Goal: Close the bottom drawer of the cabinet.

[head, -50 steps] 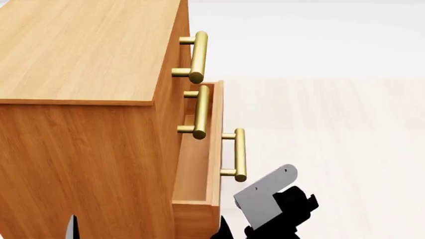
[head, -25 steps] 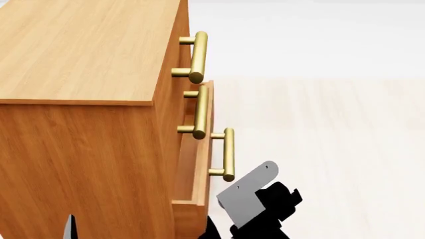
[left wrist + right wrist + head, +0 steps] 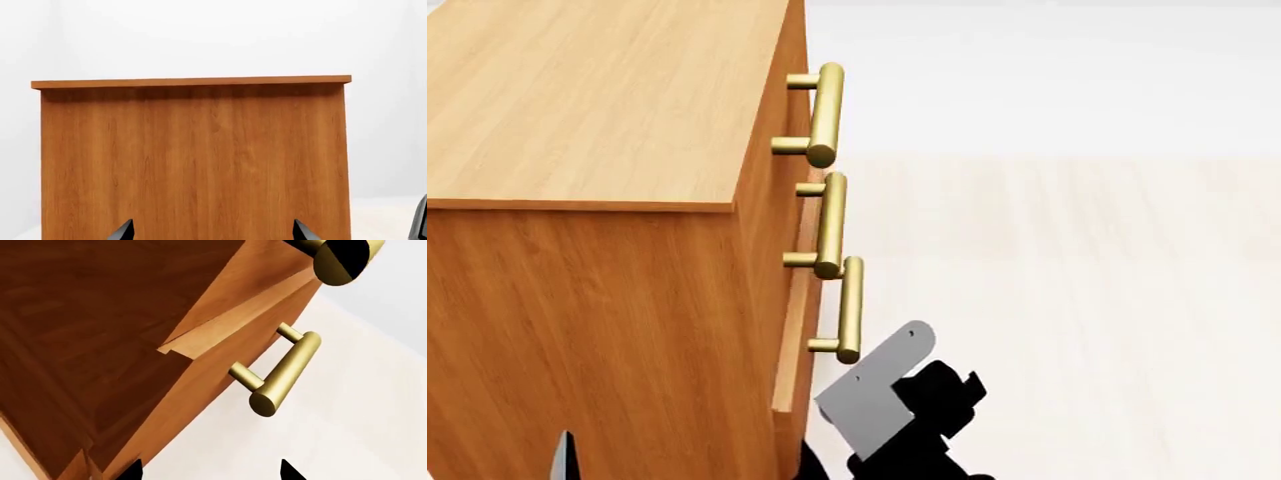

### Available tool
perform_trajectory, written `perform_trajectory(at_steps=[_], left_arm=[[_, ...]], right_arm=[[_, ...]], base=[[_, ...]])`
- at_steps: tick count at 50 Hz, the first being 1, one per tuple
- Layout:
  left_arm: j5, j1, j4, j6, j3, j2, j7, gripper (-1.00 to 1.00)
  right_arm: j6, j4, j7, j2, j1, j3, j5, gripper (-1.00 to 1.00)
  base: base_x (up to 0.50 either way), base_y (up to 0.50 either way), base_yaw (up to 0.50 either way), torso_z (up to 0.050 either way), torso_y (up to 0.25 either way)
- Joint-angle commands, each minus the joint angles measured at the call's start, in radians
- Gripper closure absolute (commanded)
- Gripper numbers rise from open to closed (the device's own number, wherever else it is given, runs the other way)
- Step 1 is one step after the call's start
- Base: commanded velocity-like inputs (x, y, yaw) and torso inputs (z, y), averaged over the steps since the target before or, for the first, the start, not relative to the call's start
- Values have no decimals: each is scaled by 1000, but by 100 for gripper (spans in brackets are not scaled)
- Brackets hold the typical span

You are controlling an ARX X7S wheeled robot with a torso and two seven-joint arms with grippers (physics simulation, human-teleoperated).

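looking down past the cabinet (image 3: 601,110), i see the bottom drawer (image 3: 790,375) sticking out only a sliver, its brass handle (image 3: 849,310) just beside my right gripper (image 3: 210,471), whose tips sit spread apart holding nothing. my left gripper (image 3: 213,231) faces the cabinet's plain side, tips wide.

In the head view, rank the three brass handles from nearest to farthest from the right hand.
1. Bottom handle, just above the right hand, on the bottom drawer.
2. Middle handle, higher up the cabinet front.
3. Top handle, by the cabinet's top edge.
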Motion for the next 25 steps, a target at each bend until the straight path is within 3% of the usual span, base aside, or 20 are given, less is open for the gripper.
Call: perform_trajectory(at_steps=[1, 25], left_arm=[[-4, 0, -1, 4, 0, -3, -3, -100], [-10, 0, -7, 12, 1, -8, -9, -100]], right_arm=[[-15, 30, -28, -32, 12, -37, 23, -100], [-23, 39, -42, -57, 28, -79, 13, -100]], base=[[0, 0, 0, 0, 0], [1, 1, 2, 0, 0]])
